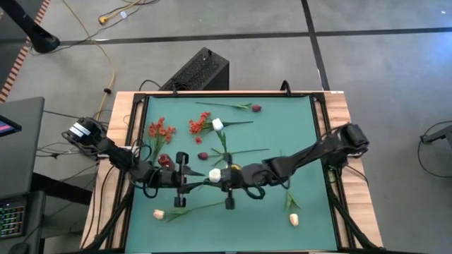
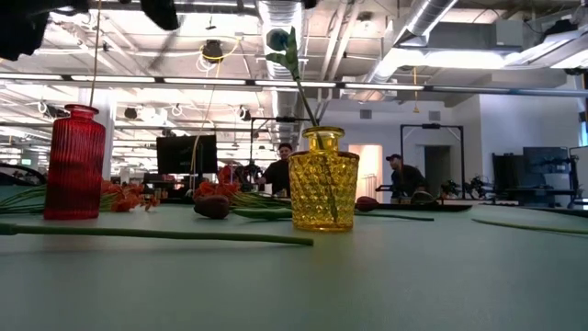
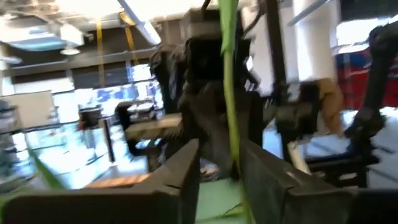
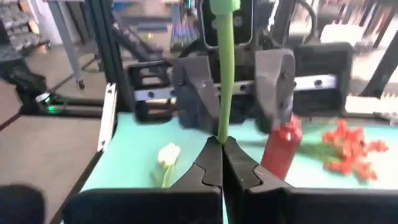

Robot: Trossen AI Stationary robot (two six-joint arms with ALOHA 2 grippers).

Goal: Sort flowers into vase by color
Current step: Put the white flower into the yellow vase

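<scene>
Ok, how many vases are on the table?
2: a red vase at the left in the low view, and a yellow vase mid-table with a stem in it. No others show.

No text, label, number or sign is legible in any view.

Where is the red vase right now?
In the high view the red vase stands at the table's left-centre, beside the left tool, with red-orange blossoms just beyond it; the low view shows it upright at far left.

Open industrial lab: exposed ceiling ducts (image 2: 276,23), monitors (image 2: 186,154), workstations behind.
</scene>
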